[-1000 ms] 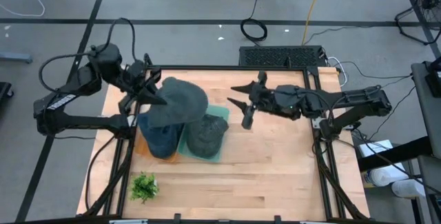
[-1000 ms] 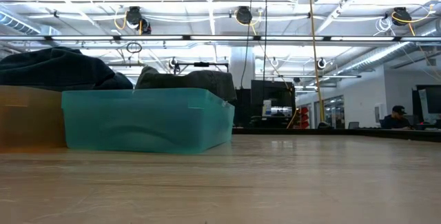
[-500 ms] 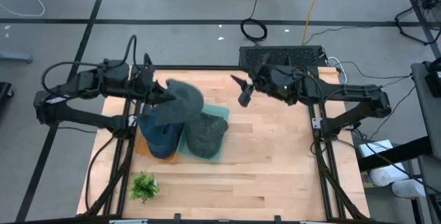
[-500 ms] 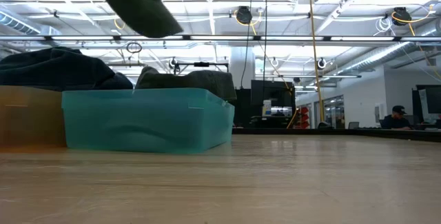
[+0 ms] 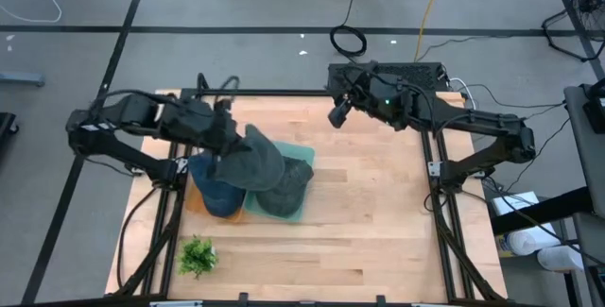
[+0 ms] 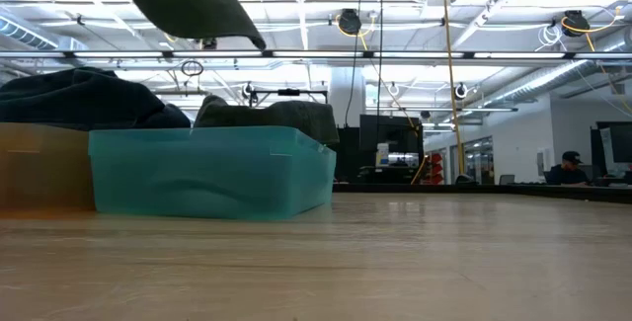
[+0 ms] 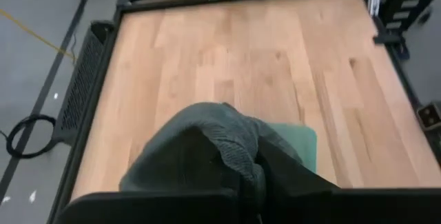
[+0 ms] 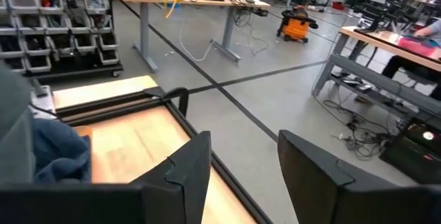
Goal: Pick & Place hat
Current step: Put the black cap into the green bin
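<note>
- Gripping a grey-green hat by its edge, the left gripper hangs above the bins near the worktop's left edge, fingers closed on the fabric.
- The held hat droops over the teal bin and the orange bin, clear of both in the low view.
- A second grey hat fills the teal bin; a blue hat lies in the orange bin.
- The right gripper hovers over the worktop's far edge, fingers spread apart and holding nothing.
- A small green plant sits near the front-left corner.
</note>
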